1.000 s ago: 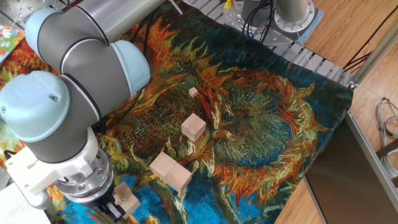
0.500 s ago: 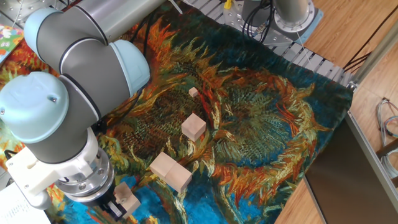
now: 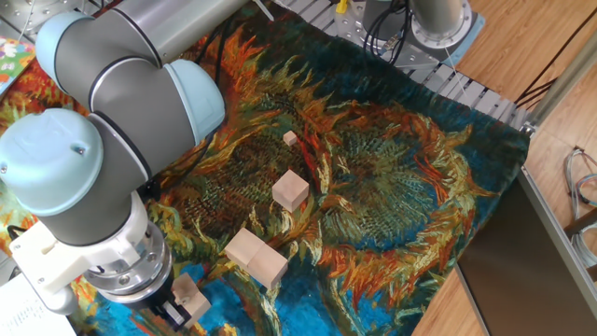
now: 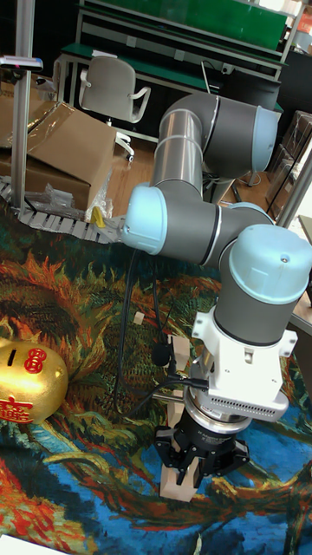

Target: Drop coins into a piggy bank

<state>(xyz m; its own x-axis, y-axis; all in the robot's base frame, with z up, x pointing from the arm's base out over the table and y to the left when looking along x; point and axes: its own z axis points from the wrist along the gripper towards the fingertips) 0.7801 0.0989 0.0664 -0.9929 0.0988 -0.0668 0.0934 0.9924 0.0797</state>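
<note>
The gold piggy bank, with red emblems on its side, sits at the left edge of the tall fixed view; it is outside the fixed view. What looks like a coin shows on the wooden block by my gripper. My gripper hangs low over the patterned cloth, right of the bank, with its dark fingers pointing down beside a pale wooden block. In the fixed view the gripper is at the bottom left, touching or just next to that block. The tall view shows the fingertips, but their gap is unclear.
More wooden blocks lie on the sunflower cloth: a double one, a cube and a small one. The table's right edge drops off. A cardboard box and a chair stand behind.
</note>
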